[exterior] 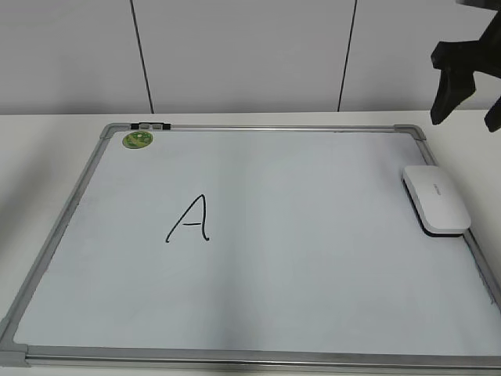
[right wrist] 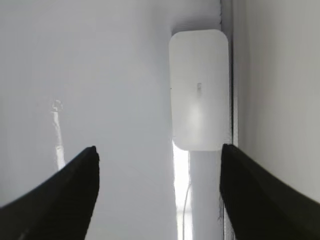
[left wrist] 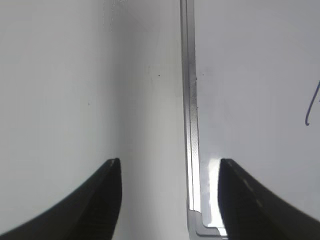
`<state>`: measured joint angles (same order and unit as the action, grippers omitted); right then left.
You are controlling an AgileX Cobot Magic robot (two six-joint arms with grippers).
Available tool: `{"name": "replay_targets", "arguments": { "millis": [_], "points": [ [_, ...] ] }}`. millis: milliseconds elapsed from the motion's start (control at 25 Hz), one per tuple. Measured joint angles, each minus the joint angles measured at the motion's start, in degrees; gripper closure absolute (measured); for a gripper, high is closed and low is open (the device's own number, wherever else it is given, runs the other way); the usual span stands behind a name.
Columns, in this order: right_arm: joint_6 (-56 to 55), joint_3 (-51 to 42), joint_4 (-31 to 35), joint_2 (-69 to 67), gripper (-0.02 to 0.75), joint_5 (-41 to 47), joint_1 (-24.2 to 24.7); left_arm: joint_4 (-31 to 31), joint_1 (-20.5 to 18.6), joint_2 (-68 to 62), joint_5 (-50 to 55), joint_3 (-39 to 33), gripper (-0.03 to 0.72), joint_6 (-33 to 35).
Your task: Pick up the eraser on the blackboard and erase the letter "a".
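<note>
The whiteboard point(exterior: 70, 205), a white board in a silver frame, lies flat on the table. The white oblong eraser point(exterior: 436, 197) lies on the board at its right edge; it also shows in the right wrist view point(right wrist: 199, 90). Only a large capital "A" point(exterior: 190, 219) is on the board; no small letter "a" shows in any view. My right gripper point(exterior: 463, 125) hangs open and empty above the board's right side, on the near side of the eraser point(right wrist: 159, 149). My left gripper point(left wrist: 169, 162) is open and empty over the board's left frame point(left wrist: 190, 125); it is out of the exterior view.
A small round green magnet point(exterior: 138, 139) sits at the board's far left corner, beside a dark clip point(exterior: 150, 125) on the frame. White table surrounds the board point(exterior: 47, 149). A stroke of the capital "A" point(left wrist: 311, 107) shows at the left wrist view's right edge.
</note>
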<state>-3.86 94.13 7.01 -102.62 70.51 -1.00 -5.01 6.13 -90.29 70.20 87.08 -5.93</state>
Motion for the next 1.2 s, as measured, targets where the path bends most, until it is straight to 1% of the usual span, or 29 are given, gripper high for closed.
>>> {"name": "replay_targets", "arguments": {
  "millis": [80, 160, 240, 320, 440, 640, 680, 720, 760, 840, 880, 920, 1040, 1200],
  "points": [
    [0.0, -2.3, 0.1, 1.6, 0.183, 0.0, -0.8, -0.3, 0.4, 4.1, 0.1, -1.9, 0.246, 0.0],
    [0.0, -5.6, -1.1, 4.5, 0.183, 0.0, -2.8, -1.0, 0.5, 8.9, 0.1, -4.9, 0.246, 0.0],
    [0.0, -7.7, -2.2, 6.8, 0.183, 0.0, -4.3, -1.7, 0.5, 13.5, 0.3, -9.5, 0.246, 0.0],
    [0.0, -12.1, -3.8, 11.8, 0.183, 0.0, -6.5, -2.2, 0.5, 18.5, 0.4, -14.7, 0.247, -0.4],
    [0.0, -16.6, -4.2, 17.8, 0.183, 0.0, -7.4, -2.3, 0.5, 27.2, -0.9, -23.4, 0.246, -1.2],
    [0.0, -25.6, -4.6, 32.1, 0.183, 0.1, -7.5, -1.6, 0.5, 41.0, -3.6, -37.2, 0.246, -1.4],
    [0.0, -26.7, -4.6, 33.7, 0.183, 0.1, -7.5, -1.1, 0.5, 44.0, -3.9, -39.3, 0.246, -1.4],
    [0.0, -30.6, -4.7, 39.2, 0.183, -0.3, -7.5, -0.8, 0.6, 46.9, -4.2, -41.6, 0.247, -1.4],
    [0.0, -32.2, -4.7, 40.8, 0.183, -0.7, -7.5, -0.7, 1.0, 49.3, -4.3, -43.6, 0.247, -1.4],
    [0.0, -37.5, -4.5, 48.6, 0.183, -1.7, -7.5, -0.6, 2.1, 55.2, -4.3, -46.5, 0.247, -1.4],
    [0.0, -37.5, -4.5, 48.6, 0.183, -1.7, -7.5, -0.6, 2.4, 58.1, -4.2, -47.8, 0.247, -1.4],
    [0.0, -42.1, -4.3, 54.6, 0.183, -1.9, -7.5, -0.6, 2.9, 60.6, -4.0, -48.9, 0.248, -1.4],
    [0.0, -47.4, -4.2, 64.4, 0.183, -1.9, -7.5, -0.6, 3.0, 69.3, -3.0, -51.2, 0.248, -1.4],
    [0.0, -53.5, -4.3, 74.7, 0.183, -0.5, -7.5, -0.4, 3.0, 77.1, -0.8, -52.6, 0.248, -1.4]
  ]
}}
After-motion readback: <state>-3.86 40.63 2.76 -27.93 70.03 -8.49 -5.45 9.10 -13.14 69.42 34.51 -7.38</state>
